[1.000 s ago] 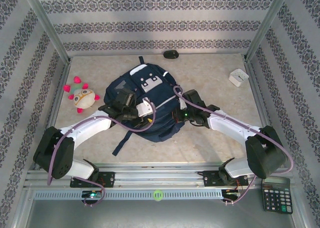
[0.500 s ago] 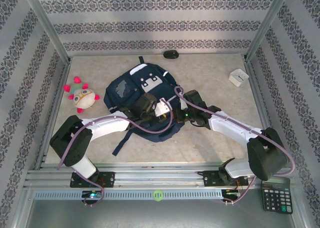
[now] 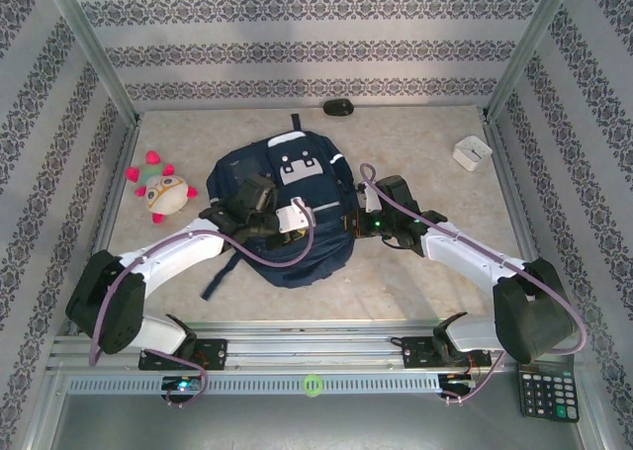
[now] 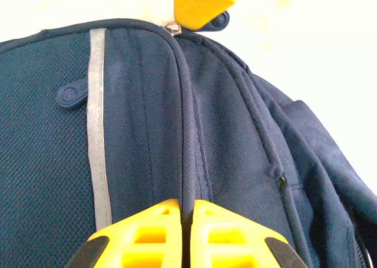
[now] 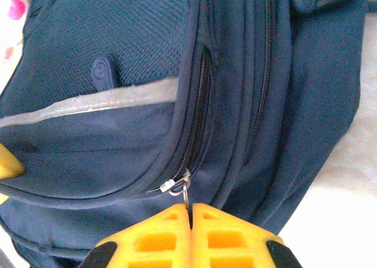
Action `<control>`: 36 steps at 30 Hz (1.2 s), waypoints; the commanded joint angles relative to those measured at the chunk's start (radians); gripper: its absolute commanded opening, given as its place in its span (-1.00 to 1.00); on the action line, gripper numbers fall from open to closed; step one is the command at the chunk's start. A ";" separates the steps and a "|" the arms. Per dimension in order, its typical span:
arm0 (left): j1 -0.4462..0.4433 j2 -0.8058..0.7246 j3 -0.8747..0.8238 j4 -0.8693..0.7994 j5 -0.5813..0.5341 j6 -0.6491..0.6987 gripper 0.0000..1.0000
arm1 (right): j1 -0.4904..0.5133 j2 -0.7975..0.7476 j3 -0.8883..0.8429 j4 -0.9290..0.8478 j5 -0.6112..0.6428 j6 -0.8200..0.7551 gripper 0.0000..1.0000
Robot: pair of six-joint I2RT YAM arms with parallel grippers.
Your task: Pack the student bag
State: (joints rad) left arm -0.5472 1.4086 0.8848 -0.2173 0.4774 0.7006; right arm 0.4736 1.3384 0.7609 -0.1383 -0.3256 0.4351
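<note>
Snugly between left pincer (image 4: 187, 208) and right pincer (image 5: 189, 209) lies student bag (image 3: 297, 259).

Off to the left a round plush toy (image 3: 163, 195) with pink spikes lay on the beige surface (image 3: 425, 292). A small black oval thing (image 3: 338, 107) sat at the far edge and a little white box (image 3: 473, 151) far right. A calculator (image 3: 547, 389) was down at the near right corner, and a green ring (image 3: 313, 382) on the front rail.

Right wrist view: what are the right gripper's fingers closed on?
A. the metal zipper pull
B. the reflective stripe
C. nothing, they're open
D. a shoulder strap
A: the right gripper has its yellow fingers pressed together on the small metal zipper pull that hangs from a zip of the student bag.
</note>
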 commanded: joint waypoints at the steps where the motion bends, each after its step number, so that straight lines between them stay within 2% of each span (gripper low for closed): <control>1: 0.044 -0.033 0.002 -0.161 0.091 0.113 -1.00 | -0.029 -0.010 -0.021 -0.055 0.084 -0.010 -1.00; 9: 0.052 -0.038 0.038 -0.289 0.196 0.191 -1.00 | -0.057 0.058 0.018 -0.022 0.117 -0.004 -1.00; 16: 0.050 -0.037 0.042 -0.336 0.269 0.243 -1.00 | -0.072 0.171 0.098 0.121 0.105 0.048 -1.00; 22: 0.045 -0.032 0.043 -0.363 0.276 0.268 -1.00 | -0.083 0.236 0.129 0.239 0.190 0.101 -1.00; 26: 0.042 -0.033 0.034 -0.358 0.277 0.267 -1.00 | -0.093 0.287 0.161 0.281 0.169 0.106 -1.00; 28: 0.043 -0.038 0.026 -0.318 0.262 0.225 -1.00 | -0.092 0.287 0.163 0.296 0.154 0.106 -1.00; 29: 0.043 -0.045 0.018 -0.280 0.251 0.190 -0.91 | -0.091 0.280 0.160 0.298 0.152 0.102 -1.00; 30: 0.042 -0.056 0.007 -0.228 0.230 0.140 -0.70 | -0.088 0.270 0.153 0.297 0.153 0.097 -1.00; 33: 0.041 -0.073 -0.008 -0.062 0.119 -0.105 0.10 | -0.084 0.227 0.113 0.295 0.154 0.091 -1.00; 34: 0.042 -0.076 -0.005 -0.017 0.062 -0.198 0.29 | -0.081 0.209 0.096 0.293 0.155 0.093 -1.00; 36: 0.043 -0.074 0.011 0.043 -0.079 -0.393 0.49 | -0.076 0.183 0.068 0.287 0.161 0.097 -1.00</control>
State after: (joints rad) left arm -0.5014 1.3529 0.8818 -0.3099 0.5411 0.6209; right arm 0.4088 1.5757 0.8669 0.1272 -0.2646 0.5220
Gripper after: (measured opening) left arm 0.724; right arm 0.052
